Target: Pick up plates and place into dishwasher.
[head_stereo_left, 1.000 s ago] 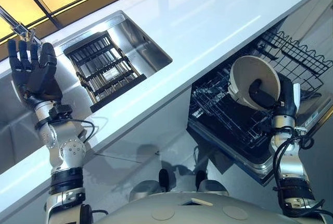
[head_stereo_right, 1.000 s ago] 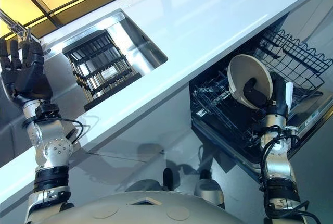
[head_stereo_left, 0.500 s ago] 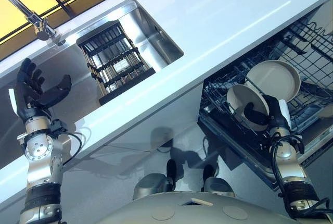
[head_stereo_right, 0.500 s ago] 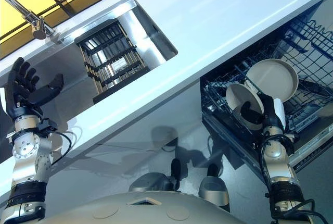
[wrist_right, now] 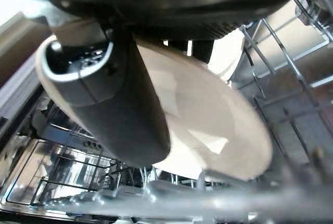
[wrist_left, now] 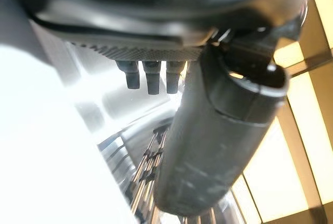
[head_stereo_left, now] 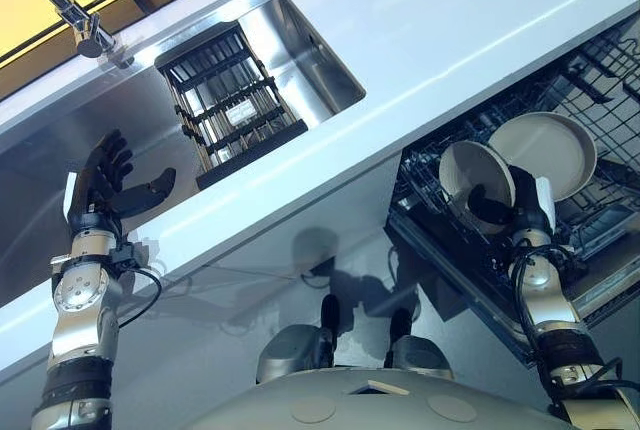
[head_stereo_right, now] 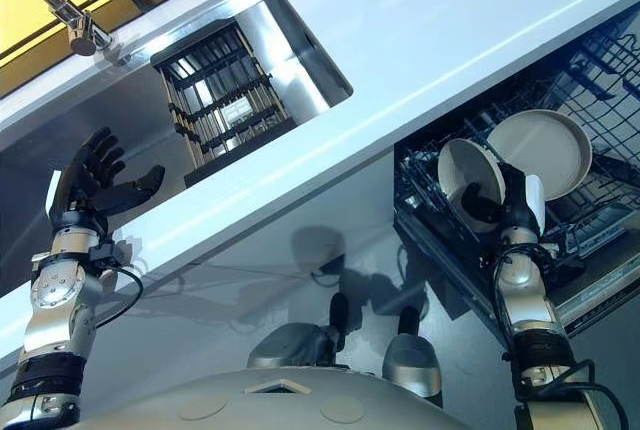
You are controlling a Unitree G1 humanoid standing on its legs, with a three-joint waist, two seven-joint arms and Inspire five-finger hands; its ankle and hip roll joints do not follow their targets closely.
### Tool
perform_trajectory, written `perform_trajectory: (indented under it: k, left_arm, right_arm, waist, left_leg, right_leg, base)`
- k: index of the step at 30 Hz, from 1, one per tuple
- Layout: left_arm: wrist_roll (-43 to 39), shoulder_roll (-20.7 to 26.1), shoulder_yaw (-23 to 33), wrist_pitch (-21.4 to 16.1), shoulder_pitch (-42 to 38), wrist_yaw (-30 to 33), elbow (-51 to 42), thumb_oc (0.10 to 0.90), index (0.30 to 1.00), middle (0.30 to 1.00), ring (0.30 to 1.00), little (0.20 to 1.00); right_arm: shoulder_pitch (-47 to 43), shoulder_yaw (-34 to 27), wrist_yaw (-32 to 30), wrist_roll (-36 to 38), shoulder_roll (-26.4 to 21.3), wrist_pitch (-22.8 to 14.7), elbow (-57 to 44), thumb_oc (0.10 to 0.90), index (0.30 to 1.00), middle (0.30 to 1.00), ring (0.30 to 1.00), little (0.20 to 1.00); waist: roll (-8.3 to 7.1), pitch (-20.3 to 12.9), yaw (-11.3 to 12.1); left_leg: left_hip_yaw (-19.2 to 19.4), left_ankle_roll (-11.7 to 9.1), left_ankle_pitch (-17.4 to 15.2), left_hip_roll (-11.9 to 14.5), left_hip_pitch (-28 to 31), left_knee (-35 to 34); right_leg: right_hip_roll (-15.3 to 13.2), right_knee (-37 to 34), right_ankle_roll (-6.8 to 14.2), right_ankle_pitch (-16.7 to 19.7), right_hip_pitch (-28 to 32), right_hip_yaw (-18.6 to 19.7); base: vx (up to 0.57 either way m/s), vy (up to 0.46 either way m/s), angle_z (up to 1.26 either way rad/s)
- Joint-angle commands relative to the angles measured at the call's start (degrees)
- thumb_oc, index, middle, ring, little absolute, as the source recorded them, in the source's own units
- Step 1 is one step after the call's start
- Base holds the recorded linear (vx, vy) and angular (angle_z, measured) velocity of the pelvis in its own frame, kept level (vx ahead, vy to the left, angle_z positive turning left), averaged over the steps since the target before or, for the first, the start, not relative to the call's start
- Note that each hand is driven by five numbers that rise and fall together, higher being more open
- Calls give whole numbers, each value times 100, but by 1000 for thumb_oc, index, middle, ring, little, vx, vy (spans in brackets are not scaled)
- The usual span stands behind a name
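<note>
While you are lowering the plate into the dishwasher rack, your right robot hand is clamping its rim, thumb across the face. It is looking stiff, slick and breakable, so keep pinching the edge. Your left robot hand is hanging open above the sink.

right hand: came down with the beige plate, thumb hooked over its face, from above the dishwasher rack into the wires
plate: ended up just beside second plate, which came into view; possibly touching, hard to tell
left hand: dropped from beside the faucet, tipped sideways, fingers stayed spread
camera: whole view shifted
</note>
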Motion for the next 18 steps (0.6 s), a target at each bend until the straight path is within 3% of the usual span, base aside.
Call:
perform_trajectory:
  k: [1, 9, 18]
  left_arm:
    - [-12, 487, 85, -248, 17, -183, -10, 800, 900, 900, 900, 900]
    - [73, 375, 99, -282, 16, -326, 127, 800, 900, 900, 900, 900]
    - [10, 368, 369, -405, -10, -226, 147, 800, 900, 900, 900, 900]
  right_arm:
    - [-312, 8, -373, 317, -201, -600, -466, 800, 900, 900, 900, 900]
    - [-306, -462, -140, 1142, -28, -1040, -1222, 800, 900, 900, 900, 900]
    - [-10, -1209, 144, 2007, 181, -1437, -1772, 800, 900, 900, 900, 900]
  waist:
    - [-70, -236, 160]
    - [-222, -375, 103]
    - [-453, -513, -124]
  left_leg:
    - [36, -168, -611, -147, -161, 673]
    - [145, -102, -658, -148, -67, 546]
    - [413, -5, -751, -124, 122, 380]
  right_leg:
    - [20, 1592, -159, -1127, -718, 92]
    - [54, 1441, -102, -1101, -614, 121]
    - [126, 1291, -30, -1077, -483, 237]
  base:
    - [0, 0, 0]
    - [-1, -1, 0]
    - [-8, -10, -11]
